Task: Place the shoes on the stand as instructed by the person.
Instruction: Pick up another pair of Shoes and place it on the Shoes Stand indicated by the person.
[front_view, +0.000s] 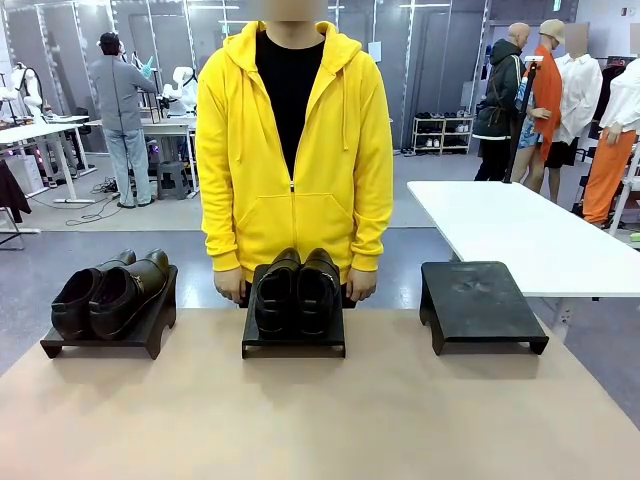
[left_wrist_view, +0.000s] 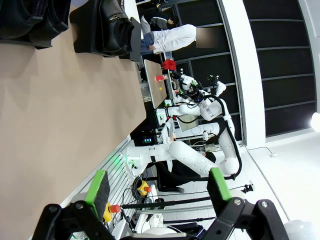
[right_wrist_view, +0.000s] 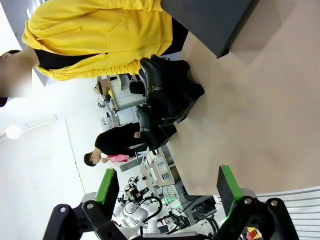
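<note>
Table (front_view: 320, 420) of plain tan board spreads well ahead of both end effectors and carries three low black stands. The person (front_view: 293, 150) in the bright yellow zip-up hoodie stands at its far edge, head cut off by the frame, both hands partly hidden behind the middle black stand (front_view: 293, 342). On that stand sits one pair of glossy black leather dress shoes (front_view: 296, 290), toes toward the person. A second like pair (front_view: 108, 295) sits angled on the left black stand (front_view: 105, 340); the right black stand (front_view: 480, 305) is bare.

In the left wrist view the left end effector (left_wrist_view: 159, 191) has its green-padded fingers wide apart, gripping nothing, the shoes far beyond and cropped at the top edge. The right end effector (right_wrist_view: 169, 190) likewise gapes, with the shoes well past its fingertips.
</note>
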